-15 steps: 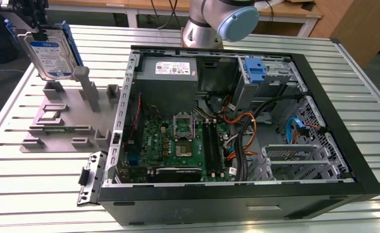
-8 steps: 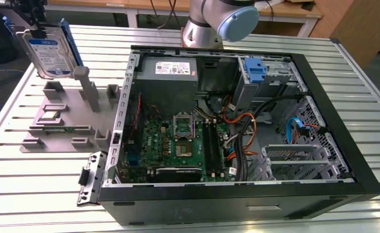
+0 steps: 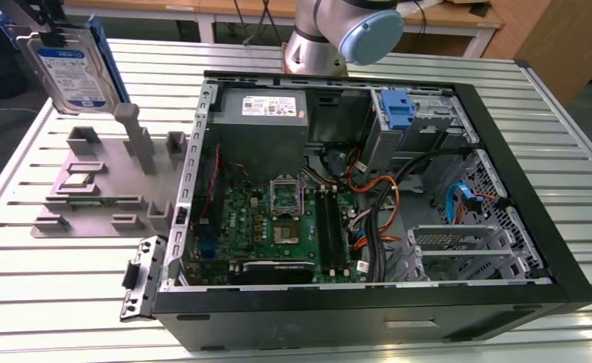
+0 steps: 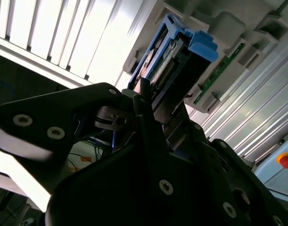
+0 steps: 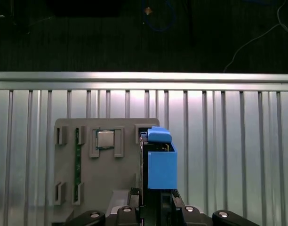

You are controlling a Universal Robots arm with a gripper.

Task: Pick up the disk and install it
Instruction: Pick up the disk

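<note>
Disk, exterior view: the disk [image 3: 69,64] hangs in the air at the exterior view's upper left, above the grey holder tray [image 3: 84,189] on the tabletop [image 3: 33,302]. It is well apart from the open computer case [image 3: 537,249].
Hold, exterior view: the jaws are clamped on its upper end, so it hangs clear of the tray's posts.
Pointing, exterior view: its long axis is close to upright and slightly tilted. The label faces the camera, and a blue rail [image 3: 111,57] runs down one edge.
Disk, second wrist view: the disk [image 4: 170,61] juts out from between the jaws, its long axis running away from the wrist.
Grip, second wrist view: the jaws appear to press its flat faces, probably leaving the rails free for a bay.
Disk, first wrist view: the disk [image 5: 160,169] is edge-on, with its blue end farthest from the jaws. A small square chip [image 5: 105,139] sits in the tray nearby.
</note>
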